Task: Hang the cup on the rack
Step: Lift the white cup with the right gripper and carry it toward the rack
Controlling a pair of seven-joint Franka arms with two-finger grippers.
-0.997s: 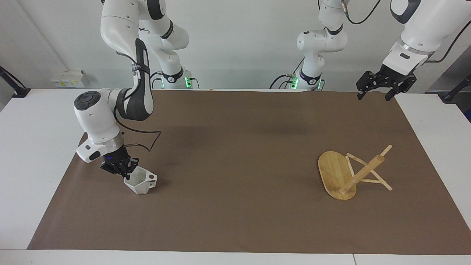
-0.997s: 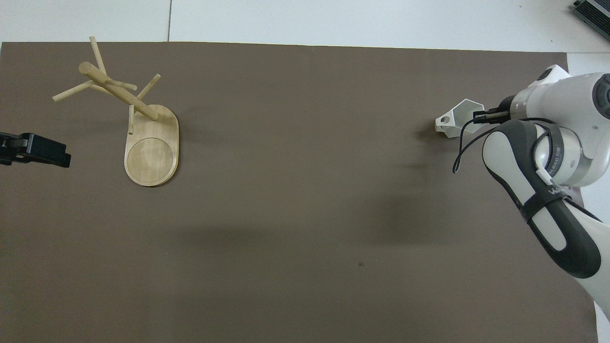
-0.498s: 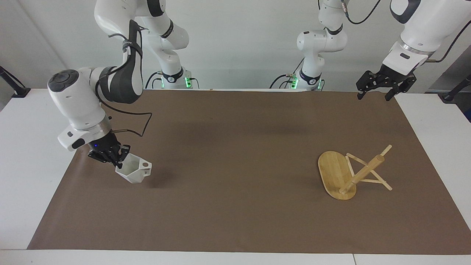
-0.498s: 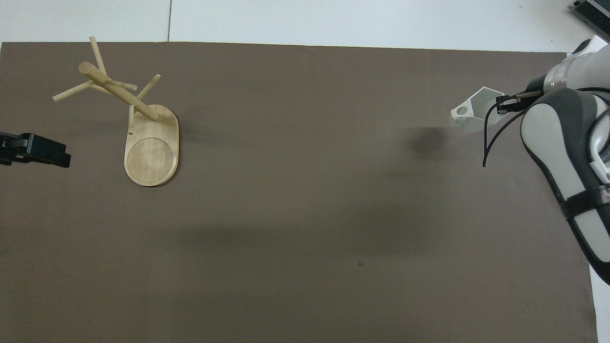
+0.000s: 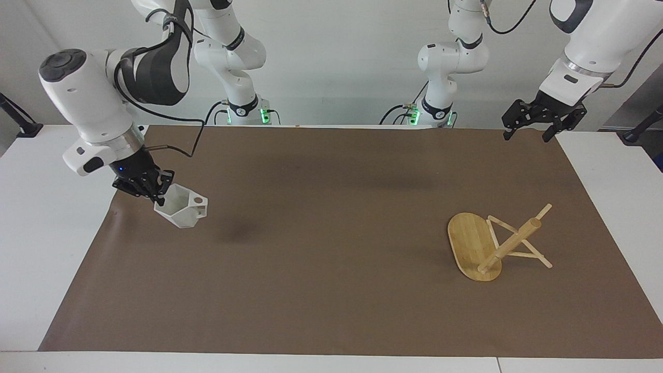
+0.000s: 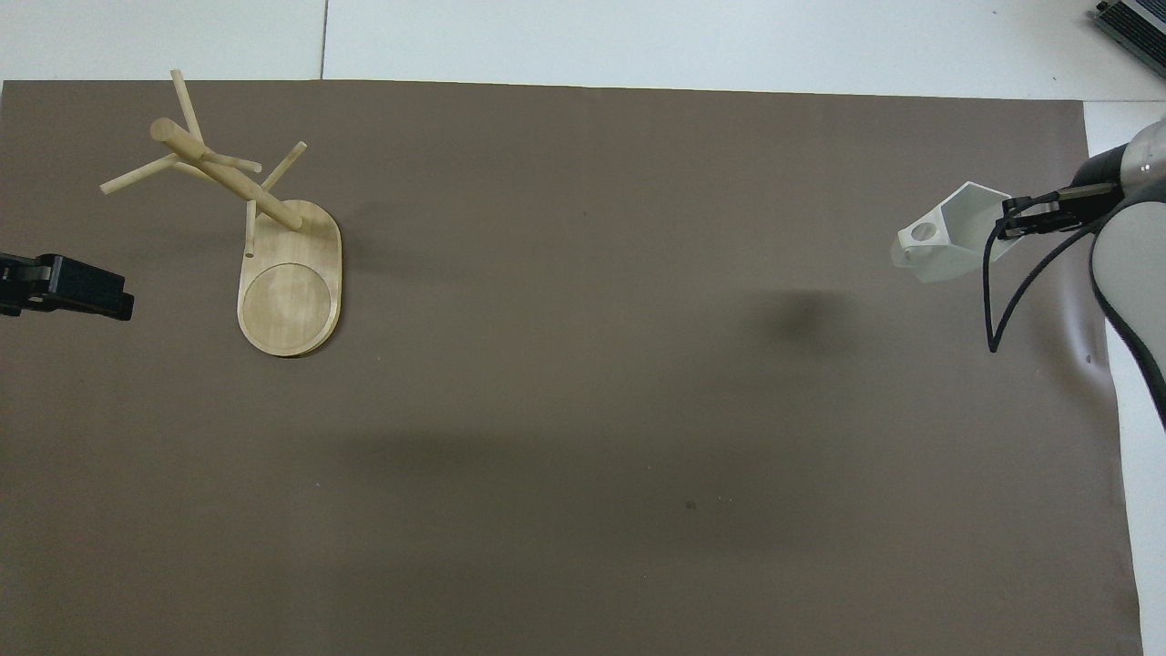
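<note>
White worktop (image 5: pixel 31 217) covered across most of its width by a brown mat (image 5: pixel 331 243), with a pale wall at the robots' end and the two arm bases standing at the mat's edge.

Right hand (image 5: pixel 155 196): raised over the mat at the right arm's end of the worktop, clenched on the rim of the cup (image 5: pixel 181 209). The cup, white and faceted, hangs clear of the mat, tilted, its blocky handle with the round hole pointing toward the middle of the worktop. A soft shadow lies on the mat below and to one side of it. In the overhead view the same cup (image 6: pixel 952 235) shows its open mouth, with the right hand (image 6: pixel 1013 219) gripping the wall on the side away from the handle; a black cable loops down from the wrist.

Left hand (image 5: pixel 527 133): waiting in the air over the mat's corner at the left arm's end, fingers spread apart and holding nothing. Only its dark tip (image 6: pixel 77 290) enters the overhead view.

Rack (image 5: pixel 489 246): light bamboo, standing on the mat toward the left arm's end, well apart from the cup. Its oval base lies flat; the thick post carries thin pegs, all bare.
</note>
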